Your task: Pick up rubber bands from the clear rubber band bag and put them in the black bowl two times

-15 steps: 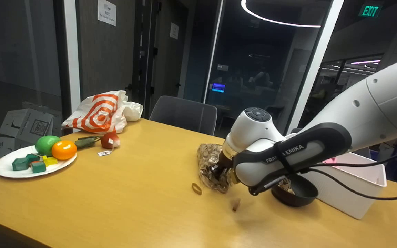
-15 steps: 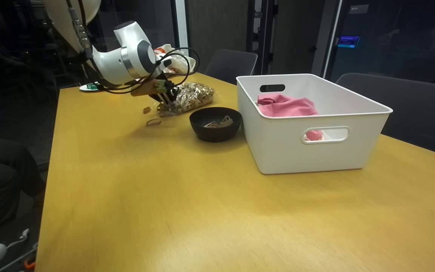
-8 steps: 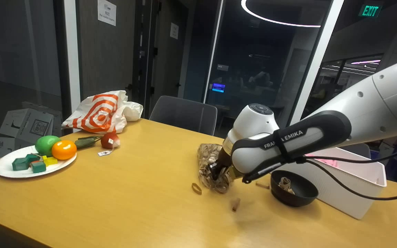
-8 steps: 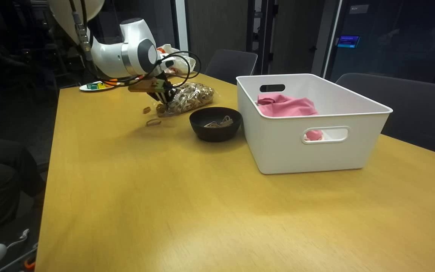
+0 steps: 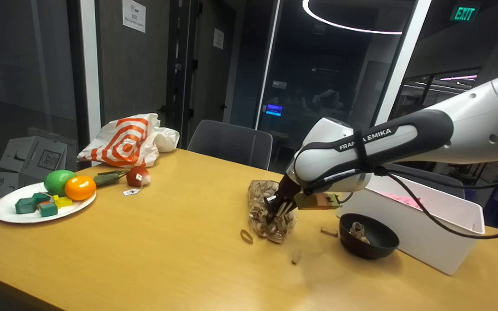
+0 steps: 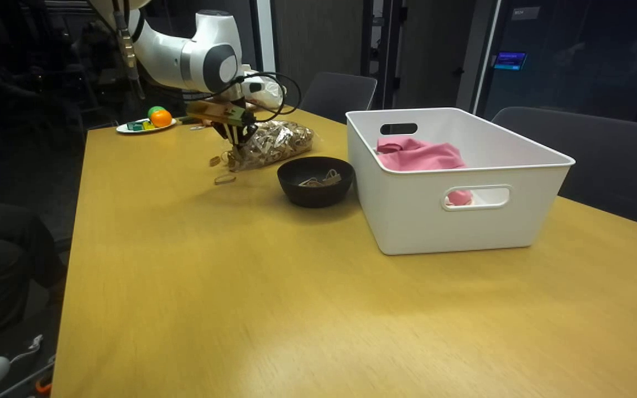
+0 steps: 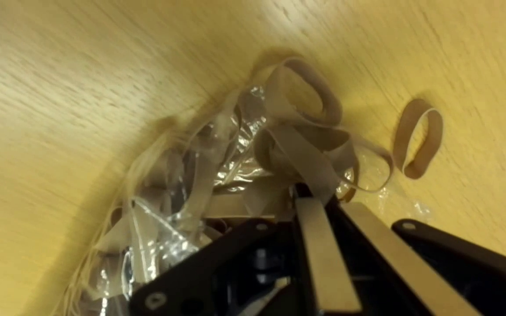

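Observation:
The clear rubber band bag [image 5: 260, 196] lies on the table, mottled tan with bands; it also shows in an exterior view [image 6: 288, 138]. Tan rubber bands [image 7: 299, 151] spill from its open end in the wrist view. My gripper [image 7: 323, 197] points down at that end, its fingertips close together with a band strip between them. The gripper also shows in both exterior views [image 5: 275, 216] [image 6: 238, 146], at the bag. The black bowl [image 5: 361, 250] holds a few bands; its wall also shows in an exterior view [image 6: 316, 197]. Loose bands [image 5: 246, 236] [image 6: 224, 179] [image 7: 417, 138] lie near the bag.
A white rectangular box [image 6: 445, 232] with pink cloth stands against the bowl's side. A white plate [image 5: 7, 214] of toy food and a red-and-white bag [image 5: 128, 142] are farther along the table. More single bands [image 5: 329, 232] lie between bag and bowl.
The forearm and wrist have risen and the hand has turned and tilted, while the fingertips stay at the bag's open end. A loose band beside the bowl has come into view.

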Motion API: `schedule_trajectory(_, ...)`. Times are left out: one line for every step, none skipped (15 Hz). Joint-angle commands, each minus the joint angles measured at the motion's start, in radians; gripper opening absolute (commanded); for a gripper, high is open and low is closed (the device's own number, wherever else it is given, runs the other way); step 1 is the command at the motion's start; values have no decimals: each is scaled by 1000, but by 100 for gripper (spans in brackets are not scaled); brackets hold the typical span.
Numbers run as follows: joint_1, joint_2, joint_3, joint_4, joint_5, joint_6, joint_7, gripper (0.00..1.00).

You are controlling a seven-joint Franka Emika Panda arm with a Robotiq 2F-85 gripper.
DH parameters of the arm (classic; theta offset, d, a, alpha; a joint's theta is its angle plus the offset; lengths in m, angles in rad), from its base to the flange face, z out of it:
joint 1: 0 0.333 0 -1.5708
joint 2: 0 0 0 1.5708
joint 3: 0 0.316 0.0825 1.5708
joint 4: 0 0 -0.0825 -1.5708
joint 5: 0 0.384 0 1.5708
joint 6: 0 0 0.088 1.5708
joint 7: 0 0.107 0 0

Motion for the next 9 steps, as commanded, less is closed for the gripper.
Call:
schedule_trajectory(-21, -55, 13, -1, 37, -137, -37, 7)
schedule_trajectory(-26, -71, 12, -6, 40, -184, -40, 7)
schedule_trajectory(-30, -84, 11, -10, 44, -223, -42, 6)
schedule_trajectory(-29, -103, 1, -18, 36, -254, -35, 7)
schedule_trajectory(-34, -120, -3, -24, 35, -282, -36, 7)
schedule_trajectory(-40, -133, -4, -27, 39, -309, -39, 7)
schedule_trajectory(-46, -146, -6, -30, 42, -333, -41, 7)
schedule_trajectory(-53, -163, -8, -34, 43, -361, -44, 7)
schedule_trajectory(-58, -175, -13, -35, 41, -388, -42, 7)
